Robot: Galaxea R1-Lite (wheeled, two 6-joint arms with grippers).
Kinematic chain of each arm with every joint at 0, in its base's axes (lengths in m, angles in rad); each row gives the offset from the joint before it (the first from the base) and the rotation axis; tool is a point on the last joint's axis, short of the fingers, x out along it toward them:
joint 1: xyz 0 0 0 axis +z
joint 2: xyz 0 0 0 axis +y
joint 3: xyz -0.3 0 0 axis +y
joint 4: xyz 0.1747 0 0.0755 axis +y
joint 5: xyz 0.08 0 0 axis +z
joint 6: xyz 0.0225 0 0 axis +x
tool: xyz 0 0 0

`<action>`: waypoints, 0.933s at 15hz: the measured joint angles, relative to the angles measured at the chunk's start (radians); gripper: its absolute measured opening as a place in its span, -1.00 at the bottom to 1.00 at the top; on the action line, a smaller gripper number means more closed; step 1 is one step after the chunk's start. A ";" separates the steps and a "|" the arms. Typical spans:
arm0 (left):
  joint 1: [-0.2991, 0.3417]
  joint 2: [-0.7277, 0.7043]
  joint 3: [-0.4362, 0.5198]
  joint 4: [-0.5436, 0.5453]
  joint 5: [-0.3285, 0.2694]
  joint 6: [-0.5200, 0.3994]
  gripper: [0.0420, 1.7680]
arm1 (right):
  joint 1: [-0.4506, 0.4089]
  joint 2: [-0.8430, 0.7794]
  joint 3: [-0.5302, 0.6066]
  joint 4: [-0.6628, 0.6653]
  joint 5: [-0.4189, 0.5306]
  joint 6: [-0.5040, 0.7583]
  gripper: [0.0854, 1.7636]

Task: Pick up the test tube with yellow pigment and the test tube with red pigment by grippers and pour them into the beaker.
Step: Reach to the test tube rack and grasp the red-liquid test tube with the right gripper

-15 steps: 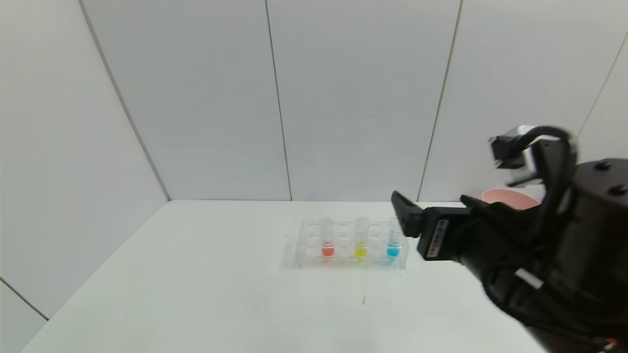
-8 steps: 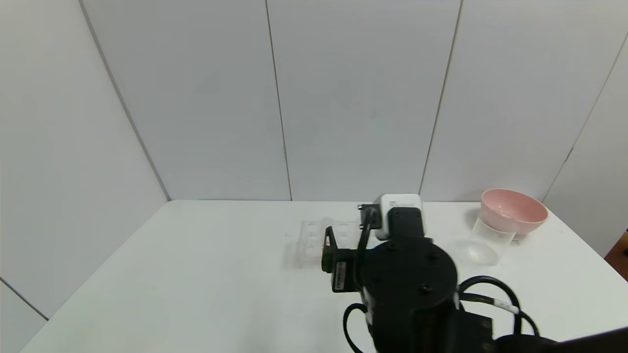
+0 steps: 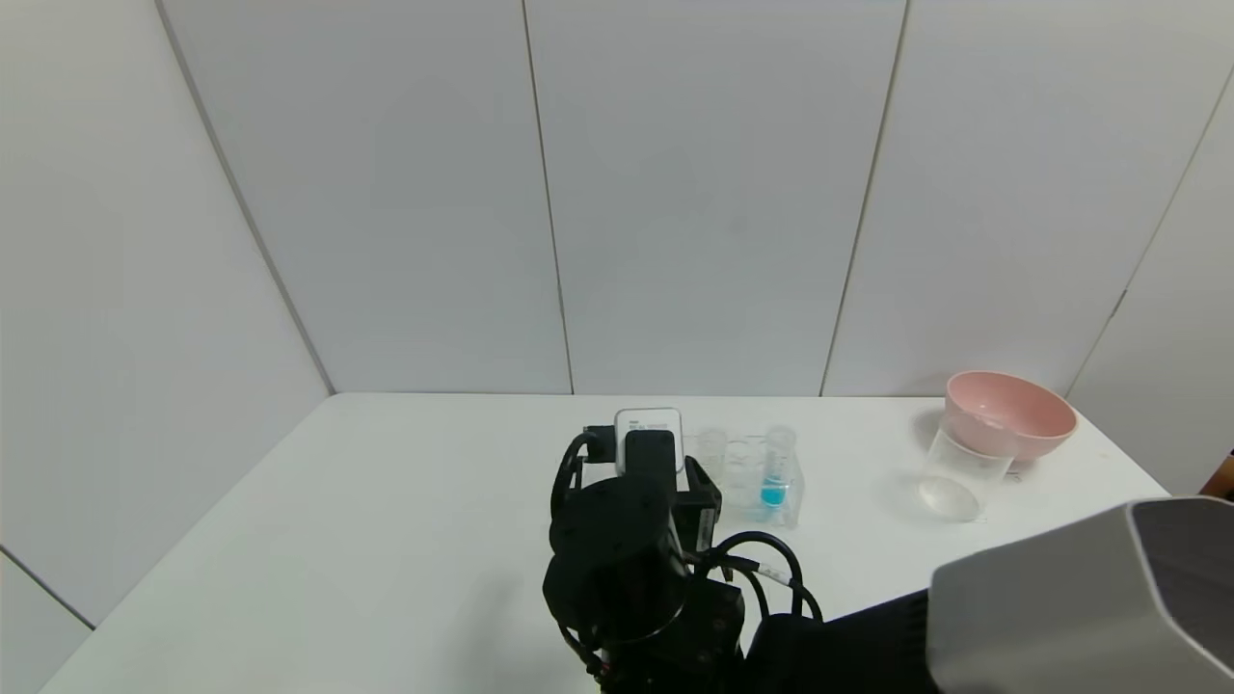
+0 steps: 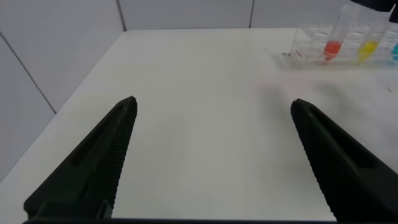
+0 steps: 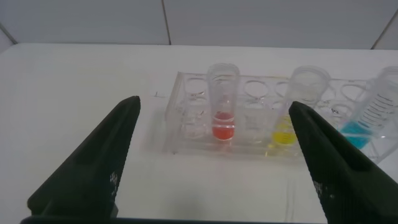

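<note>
Right end effector (image 5: 214, 165) shifted leftward since earlier, now spread before the test tube with red pigment (image 5: 222, 102), test tube with yellow pigment (image 5: 293, 106) racked alongside, beaker (image 3: 959, 474) well apart on worktop (image 3: 386, 540), left end effector (image 4: 214, 162) spread, parked.

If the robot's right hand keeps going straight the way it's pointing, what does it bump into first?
Probably the test tube with red pigment, standing in the clear rack. The right hand is open and the red tube sits almost centred between its fingers. The test tube with yellow pigment stands off to one side.
</note>
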 joint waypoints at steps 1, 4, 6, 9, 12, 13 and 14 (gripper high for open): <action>0.000 0.000 0.000 0.000 0.000 0.000 1.00 | -0.014 0.027 -0.024 0.000 0.013 -0.001 0.94; 0.000 0.000 0.000 0.000 0.000 0.000 1.00 | -0.066 0.094 -0.070 0.001 0.058 0.000 0.94; 0.000 0.000 0.000 0.000 0.000 0.000 1.00 | -0.095 0.128 -0.097 0.003 0.086 0.000 0.94; 0.000 0.000 0.000 0.000 0.000 0.000 1.00 | -0.126 0.163 -0.141 0.024 0.130 0.001 0.94; 0.000 0.000 0.000 0.000 0.000 0.000 1.00 | -0.139 0.192 -0.197 0.057 0.135 0.002 0.94; 0.000 0.000 0.000 0.000 0.000 0.000 1.00 | -0.143 0.200 -0.208 0.063 0.135 0.002 0.81; 0.000 0.000 0.000 0.000 0.000 0.000 1.00 | -0.146 0.208 -0.218 0.065 0.135 0.002 0.59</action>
